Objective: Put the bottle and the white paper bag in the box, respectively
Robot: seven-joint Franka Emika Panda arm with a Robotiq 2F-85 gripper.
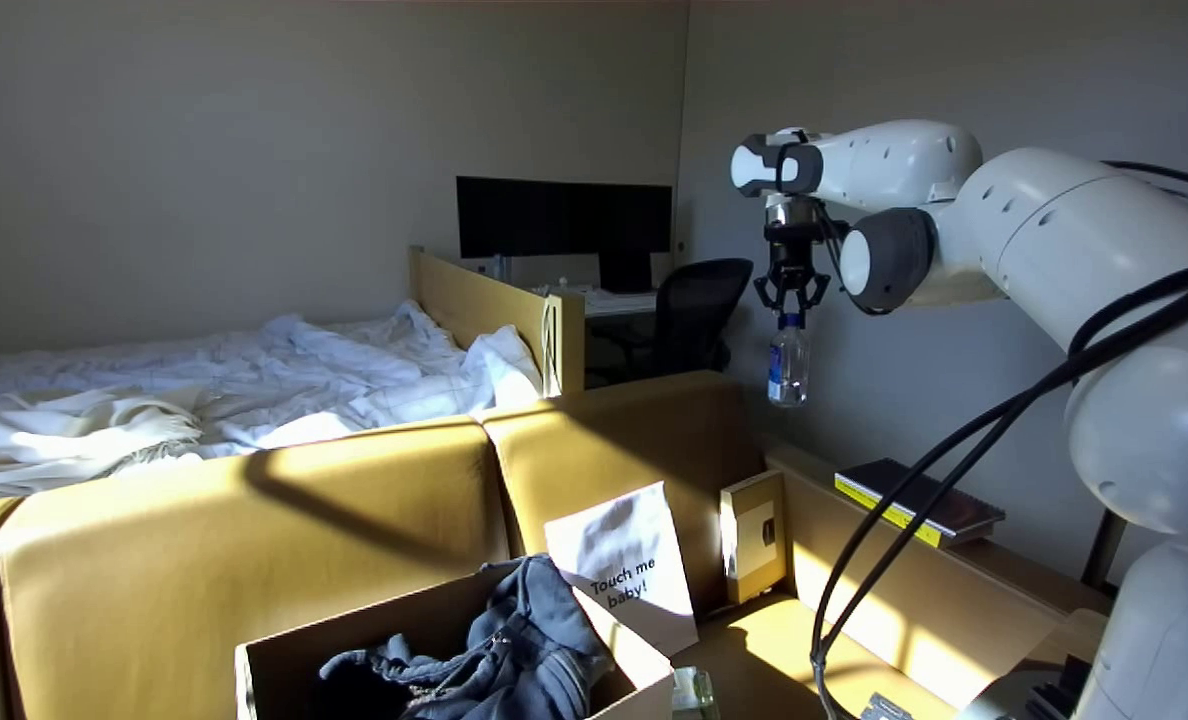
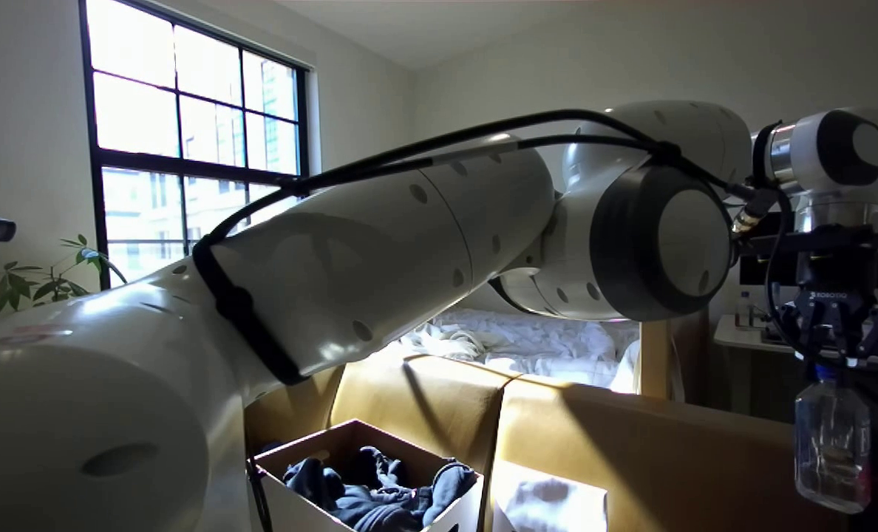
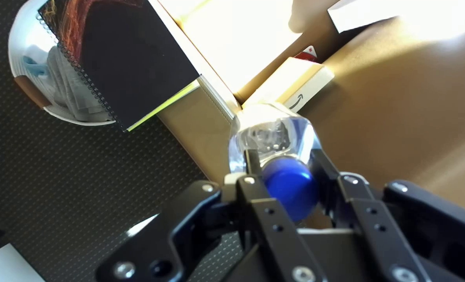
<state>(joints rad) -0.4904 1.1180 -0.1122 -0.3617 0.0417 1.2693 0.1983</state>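
The bottle [image 1: 788,368], clear with a blue cap, hangs upright in the air; it shows in both exterior views [image 2: 832,447]. My gripper [image 1: 792,308] is shut on its cap and neck, and in the wrist view the blue cap [image 3: 290,186] sits between the fingers [image 3: 283,160]. The box [image 1: 639,655] of brown cardboard stands on the sofa with dark clothes inside, well away from the bottle; its wall also shows in an exterior view [image 2: 302,496]. The white paper bag [image 1: 619,550] with black lettering leans on the sofa back beside the box, also seen in part [image 2: 550,506].
A small upright carton [image 1: 754,535] stands in the sofa corner, below the bottle in the wrist view [image 3: 295,84]. A dark spiral notebook [image 1: 919,500] lies on the sofa arm. A small greenish clear item [image 1: 692,690] is beside the box. A bed [image 1: 254,380] is behind the sofa.
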